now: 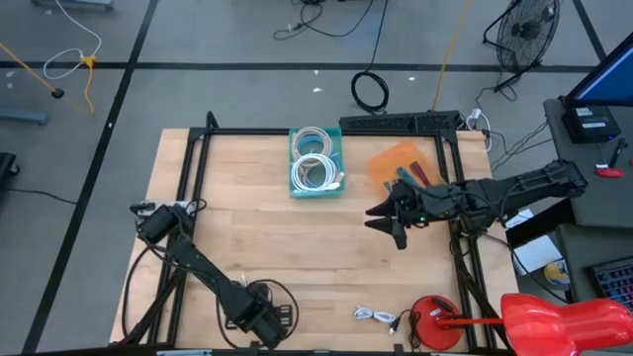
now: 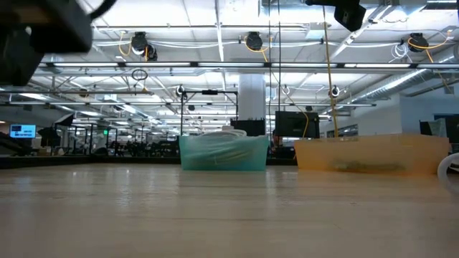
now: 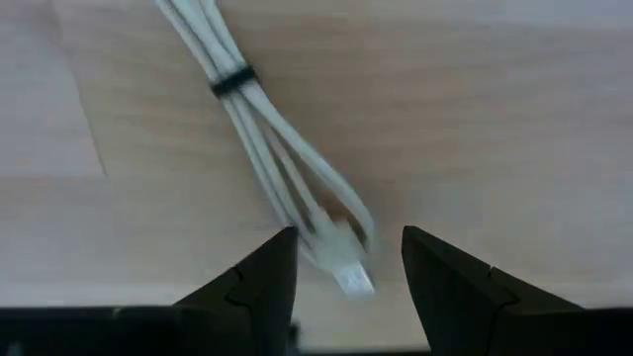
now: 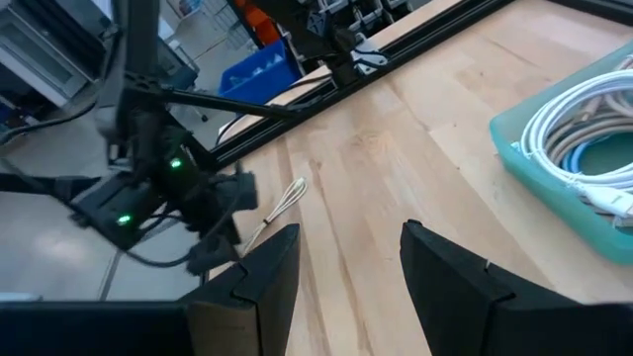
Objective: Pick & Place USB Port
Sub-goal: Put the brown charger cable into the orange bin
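A white USB cable [image 3: 259, 148], bundled with a black tie, lies flat on the wooden table. Its plug end [image 3: 346, 272] lies between the fingers of my left gripper [image 3: 348, 237], which is open and points down over it near the table's front left [image 1: 262, 321]. I see no touch. In the right wrist view the same cable [image 4: 282, 208] shows beside the left arm. My right gripper [image 4: 348, 232] is open with nothing in it, held above the table's right middle [image 1: 381, 220].
A teal tray [image 1: 316, 163] with coiled white cables stands at the far middle and an orange tray [image 1: 401, 163] at the far right. Another white cable [image 1: 376, 316] and a red round object [image 1: 435, 321] lie near the front edge. A black frame [image 1: 198, 148] borders the table.
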{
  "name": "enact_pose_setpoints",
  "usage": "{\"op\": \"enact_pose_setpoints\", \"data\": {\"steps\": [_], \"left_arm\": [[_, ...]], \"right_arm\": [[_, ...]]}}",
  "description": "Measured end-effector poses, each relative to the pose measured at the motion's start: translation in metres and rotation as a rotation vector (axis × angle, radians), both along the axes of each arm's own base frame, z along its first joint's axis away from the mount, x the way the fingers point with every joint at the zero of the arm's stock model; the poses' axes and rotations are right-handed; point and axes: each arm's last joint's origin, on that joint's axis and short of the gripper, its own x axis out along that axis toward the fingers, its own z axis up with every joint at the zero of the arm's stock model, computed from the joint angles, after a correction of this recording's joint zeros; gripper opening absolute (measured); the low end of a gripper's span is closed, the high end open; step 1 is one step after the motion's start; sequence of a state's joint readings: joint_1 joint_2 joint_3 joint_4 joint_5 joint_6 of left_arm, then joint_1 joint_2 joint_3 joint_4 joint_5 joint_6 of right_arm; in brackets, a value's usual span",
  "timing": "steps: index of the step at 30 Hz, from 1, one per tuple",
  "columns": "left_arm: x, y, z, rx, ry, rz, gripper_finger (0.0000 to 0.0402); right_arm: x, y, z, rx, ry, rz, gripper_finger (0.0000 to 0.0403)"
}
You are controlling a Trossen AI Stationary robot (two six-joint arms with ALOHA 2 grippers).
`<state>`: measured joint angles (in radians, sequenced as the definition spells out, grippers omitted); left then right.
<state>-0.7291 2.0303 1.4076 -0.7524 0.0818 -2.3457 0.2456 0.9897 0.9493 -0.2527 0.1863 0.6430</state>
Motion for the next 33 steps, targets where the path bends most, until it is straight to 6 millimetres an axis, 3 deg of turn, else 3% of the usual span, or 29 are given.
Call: {"op": "enact_pose_setpoints", "data": {"steps": [8,10,14,18,20,23,28,33], "left_arm": [[-0.005,0.008,-0.018,-0.063,0.023,-0.015,0.0177],[-0.005,0.009,-0.019,-0.055,0.022,-0.032,0.0148],[-0.004,0.009,-0.016,-0.042,-0.011,-0.086,0.0052],[-0.005,0.01,-0.01,-0.011,-0.069,-0.132,0.0054],[-0.004,0.012,-0.004,0.095,-0.162,-0.164,0.0054],[0.002,0.022,0.019,0.264,-0.326,-0.156,0.0054],[0.008,0.034,0.074,0.523,-0.603,-0.181,0.0054],[0.014,0.055,0.145,0.781,-0.798,-0.224,0.0054]], "right_arm": [[-0.001,0.003,0.0,0.021,-0.001,0.004,0.0169],[0.0,0.003,0.0,0.025,-0.002,0.003,0.0169],[0.002,0.003,0.0,0.029,-0.013,0.003,0.0169],[0.005,0.004,-0.001,0.055,-0.008,-0.007,0.0169],[0.008,0.005,-0.002,0.07,-0.012,-0.007,0.0169],[0.014,0.007,-0.004,0.1,-0.02,-0.009,0.0169],[0.028,0.014,-0.007,0.194,-0.05,0.032,0.0169],[0.047,0.022,-0.008,0.35,-0.116,0.107,0.0169]]}}
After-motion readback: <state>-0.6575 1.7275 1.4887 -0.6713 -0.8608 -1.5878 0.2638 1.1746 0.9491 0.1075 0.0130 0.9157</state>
